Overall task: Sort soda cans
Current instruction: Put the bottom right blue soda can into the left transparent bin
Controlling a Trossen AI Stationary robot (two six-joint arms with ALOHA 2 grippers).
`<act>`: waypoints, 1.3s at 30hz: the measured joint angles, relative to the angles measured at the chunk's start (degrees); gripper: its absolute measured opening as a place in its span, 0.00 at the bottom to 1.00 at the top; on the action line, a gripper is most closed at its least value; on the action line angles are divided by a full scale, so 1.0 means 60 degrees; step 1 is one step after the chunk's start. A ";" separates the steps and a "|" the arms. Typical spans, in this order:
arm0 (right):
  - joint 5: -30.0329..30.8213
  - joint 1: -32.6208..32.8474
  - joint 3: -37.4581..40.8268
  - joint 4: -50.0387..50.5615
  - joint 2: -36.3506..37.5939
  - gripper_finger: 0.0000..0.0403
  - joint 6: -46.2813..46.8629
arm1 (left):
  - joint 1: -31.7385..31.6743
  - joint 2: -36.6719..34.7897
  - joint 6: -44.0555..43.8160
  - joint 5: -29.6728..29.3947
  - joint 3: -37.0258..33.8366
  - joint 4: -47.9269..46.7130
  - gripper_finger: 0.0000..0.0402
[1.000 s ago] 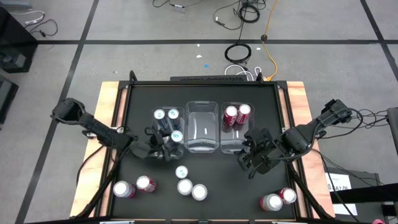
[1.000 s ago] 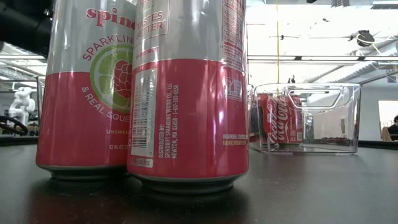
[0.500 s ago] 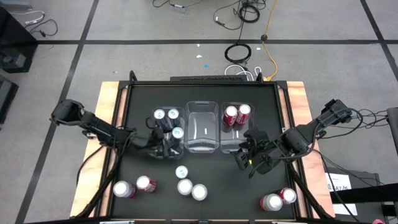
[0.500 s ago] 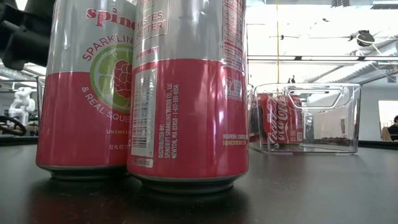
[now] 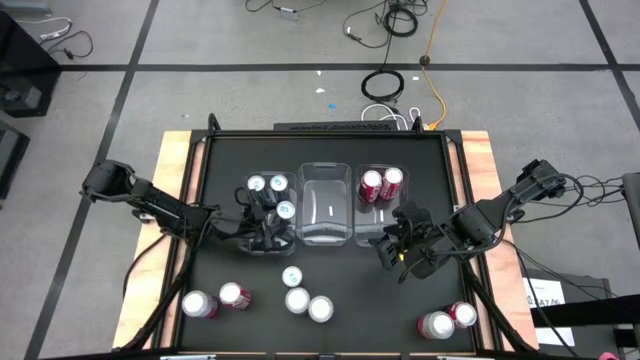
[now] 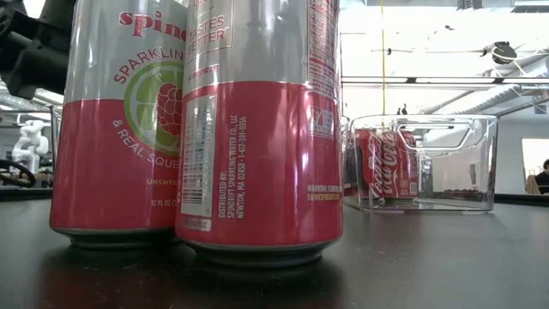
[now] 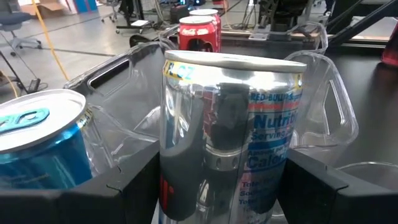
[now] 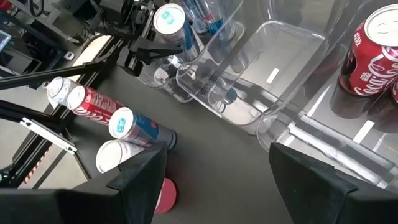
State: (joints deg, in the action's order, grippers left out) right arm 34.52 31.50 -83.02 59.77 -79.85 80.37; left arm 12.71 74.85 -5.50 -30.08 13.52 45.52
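Nearest the table's front edge, two cans [image 5: 448, 320] stand at the right corner, two more [image 5: 216, 300] at the left corner, one of them red, and three [image 5: 300, 294] cluster near the middle; one of the three shows a teal top. In the low view, two pink cans [image 6: 214, 129] fill the foreground on the dark table [image 6: 429, 257].

Farther in, the left gripper [image 5: 276, 222] is over the front of the left bin [image 5: 256, 212] with its jaws clamped on a silver-and-blue can [image 7: 233, 134], held upright between the fingers [image 7: 134, 186]. Two teal cans [image 5: 267, 184] stand at the bin's back.

The right gripper [image 5: 393, 245] hovers just in front of the right bin [image 5: 378, 232], fingers [image 8: 140, 180] spread with nothing between them.

The middle bin [image 5: 324, 205] sits between the other two, touching or nearly touching them. At the back of the right bin stand two red cans [image 5: 380, 183], also visible through the clear wall in the low view.
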 joint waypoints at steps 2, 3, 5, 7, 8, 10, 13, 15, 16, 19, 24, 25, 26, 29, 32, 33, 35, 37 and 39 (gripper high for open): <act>0.0000 -0.0006 0.0000 0.0000 0.0000 0.69 -0.0009 | 0.0000 0.0000 0.0000 -0.0001 0.0003 0.0000 0.68; 0.0004 -0.0006 0.0000 0.0000 0.0000 0.69 -0.0012 | 0.0000 0.0000 0.0000 -0.0019 0.0003 0.0000 0.68; 0.0000 -0.0006 0.0000 0.0002 0.0000 0.69 -0.0028 | 0.0004 0.0000 0.0000 -0.0219 0.0003 0.0000 0.68; 0.0000 -0.0006 0.0000 0.0002 0.0000 0.69 -0.0034 | 0.0000 0.0000 0.0000 -0.0419 0.0003 0.0000 0.68; 0.0000 -0.0006 0.0000 0.0004 0.0000 0.69 -0.0034 | 0.0000 0.0000 0.0000 -0.0426 0.0003 0.0000 0.68; 0.0000 -0.0006 0.0000 0.0004 0.0000 0.69 -0.0038 | 0.0000 0.0000 0.0047 -0.0455 0.0003 0.0000 0.68; 0.0000 -0.0006 0.0000 0.0005 0.0000 0.69 -0.0038 | 0.0004 0.0000 0.0041 -0.0456 0.0003 0.0017 0.68; -0.0004 -0.0006 0.0000 0.0007 0.0000 0.69 -0.0038 | 0.0000 0.0000 0.0007 -0.0456 0.0003 0.0040 0.68; -0.0004 -0.0006 0.0000 0.0007 0.0000 0.69 -0.0038 | 0.0000 0.0000 0.0004 -0.0456 0.0006 0.0036 0.68; -0.0004 -0.0006 0.0000 0.0007 0.0000 0.69 -0.0042 | 0.0000 0.0000 0.0001 -0.0456 0.0006 0.0038 0.68; -0.0004 -0.0006 0.0000 0.0007 0.0000 0.69 -0.0032 | 0.0000 0.0000 -0.0012 -0.0460 0.0008 0.0036 0.68; -0.0006 -0.0006 0.0000 0.0007 0.0000 0.69 -0.0029 | 0.0000 0.0000 -0.0014 -0.0462 0.0010 0.0036 0.68; -0.0007 -0.0006 0.0000 0.0007 0.0000 0.69 -0.0021 | 0.0000 0.0000 -0.0014 -0.0460 0.0010 0.0036 0.68; -0.0011 -0.0006 0.0000 0.0007 0.0000 0.69 0.0142 | 0.0004 0.0000 -0.0011 -0.0545 0.0010 0.0036 0.68; -0.0054 -0.0006 0.0000 0.0004 0.0000 0.69 0.0305 | 0.0000 0.0000 -0.0004 -0.0908 0.0010 -0.0012 0.68; -0.0055 -0.0006 0.0000 0.0004 0.0000 0.69 0.0327 | 0.0000 0.0000 0.0013 -0.0965 0.0010 -0.0027 0.68; -0.0055 -0.0006 0.0000 0.0004 0.0000 0.69 0.0380 | 0.0000 0.0000 0.0051 -0.1032 0.0010 -0.0029 0.68; -0.0055 -0.0006 0.0000 0.0003 0.0000 0.69 0.0493 | 0.0000 0.0000 0.0051 -0.1035 0.0010 -0.0029 0.68; -0.0055 -0.0006 0.0000 -0.0024 0.0000 0.69 0.0501 | 0.0004 0.0000 0.0055 -0.1032 0.0010 -0.0032 0.68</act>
State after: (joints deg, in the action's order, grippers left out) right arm 34.20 31.46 -83.02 59.62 -79.85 83.37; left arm 12.73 74.85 -5.17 -36.27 13.58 45.33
